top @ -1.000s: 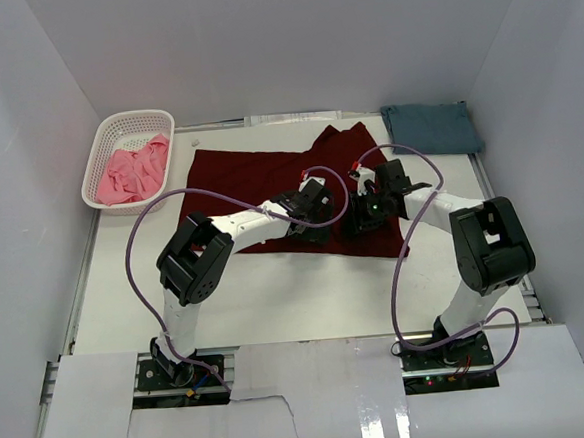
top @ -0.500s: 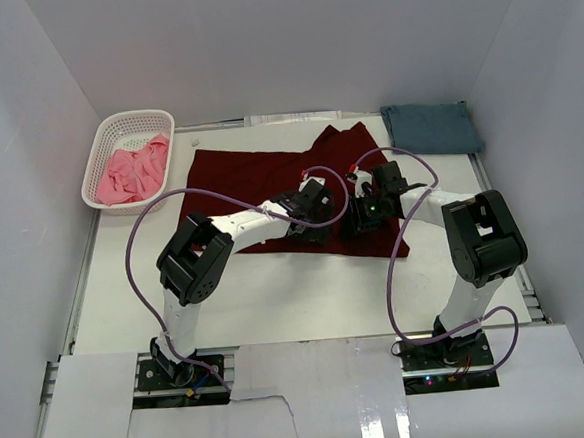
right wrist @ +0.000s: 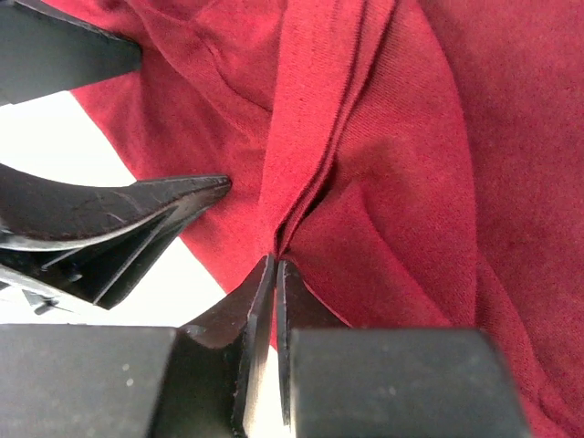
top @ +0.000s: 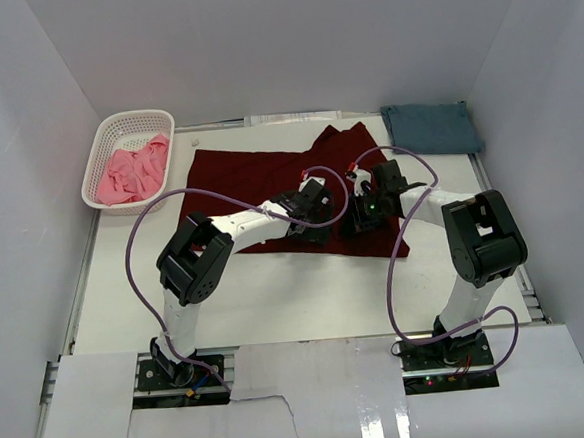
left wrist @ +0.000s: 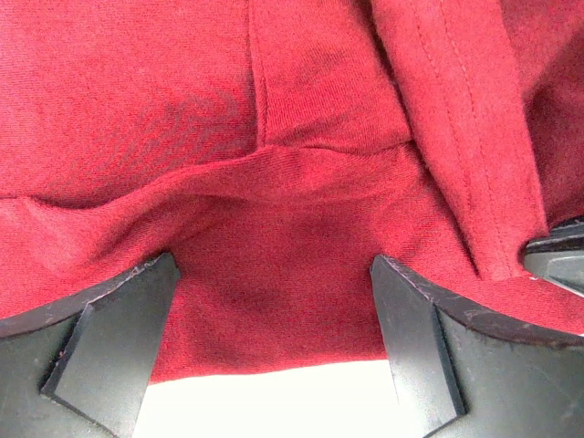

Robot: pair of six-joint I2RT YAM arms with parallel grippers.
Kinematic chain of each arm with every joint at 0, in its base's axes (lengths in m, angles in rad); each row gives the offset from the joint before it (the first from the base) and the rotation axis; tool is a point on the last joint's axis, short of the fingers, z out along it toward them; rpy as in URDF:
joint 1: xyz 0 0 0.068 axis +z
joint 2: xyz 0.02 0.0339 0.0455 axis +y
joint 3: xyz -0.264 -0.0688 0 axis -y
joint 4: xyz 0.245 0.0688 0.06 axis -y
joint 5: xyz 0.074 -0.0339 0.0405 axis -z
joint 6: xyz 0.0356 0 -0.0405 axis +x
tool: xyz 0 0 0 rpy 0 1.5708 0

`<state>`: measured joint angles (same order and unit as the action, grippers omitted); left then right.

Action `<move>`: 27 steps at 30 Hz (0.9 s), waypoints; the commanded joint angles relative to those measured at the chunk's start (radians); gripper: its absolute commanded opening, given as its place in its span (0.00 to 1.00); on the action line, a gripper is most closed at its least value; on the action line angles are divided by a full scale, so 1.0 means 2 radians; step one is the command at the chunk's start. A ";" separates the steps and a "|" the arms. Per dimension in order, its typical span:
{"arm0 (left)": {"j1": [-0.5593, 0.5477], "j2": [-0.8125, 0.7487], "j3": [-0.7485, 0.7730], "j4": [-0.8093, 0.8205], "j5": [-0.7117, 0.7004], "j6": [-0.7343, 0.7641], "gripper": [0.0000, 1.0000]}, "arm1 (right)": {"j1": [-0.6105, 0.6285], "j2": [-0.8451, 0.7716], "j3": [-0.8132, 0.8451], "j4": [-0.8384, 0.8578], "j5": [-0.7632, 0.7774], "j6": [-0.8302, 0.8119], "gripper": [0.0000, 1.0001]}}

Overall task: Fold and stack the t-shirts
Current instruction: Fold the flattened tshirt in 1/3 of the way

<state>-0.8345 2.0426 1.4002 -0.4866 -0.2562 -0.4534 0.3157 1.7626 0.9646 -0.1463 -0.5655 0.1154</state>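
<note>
**Two robot arms at the near hem of a maroon shirt**

A maroon shirt lies spread across the middle of a white table. It reaches toward the far edge, and its near hem is rumpled. Both arms reach in over that near hem, with their wrists close together above the shirt's right half.

The right gripper has its fingers pressed together. Their tips pinch a narrow raised fold of the maroon cloth, and the fold runs away from them as a stack of tight pleats.

The left gripper is just beside it, spread wide. Its two black fingers sit on either side of a stretch of hem. Cloth lies between them, but they grip nothing. A strip of bare table shows below the hem.

A blue shirt lies folded at the far right corner, near the maroon shirt's far right tip. A pink shirt sits crumpled inside a white basket at the far left corner.
</note>
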 commanded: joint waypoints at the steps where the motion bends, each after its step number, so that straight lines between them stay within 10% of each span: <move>1: -0.021 0.070 -0.054 -0.068 0.110 -0.033 0.98 | 0.002 -0.006 0.025 0.012 -0.014 -0.002 0.08; 27: -0.021 0.064 -0.061 -0.065 0.109 -0.031 0.98 | -0.050 0.117 0.302 -0.146 0.080 -0.075 0.08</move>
<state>-0.8375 2.0323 1.3808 -0.4648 -0.2634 -0.4526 0.2321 1.9800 1.5043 -0.3935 -0.4244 0.0063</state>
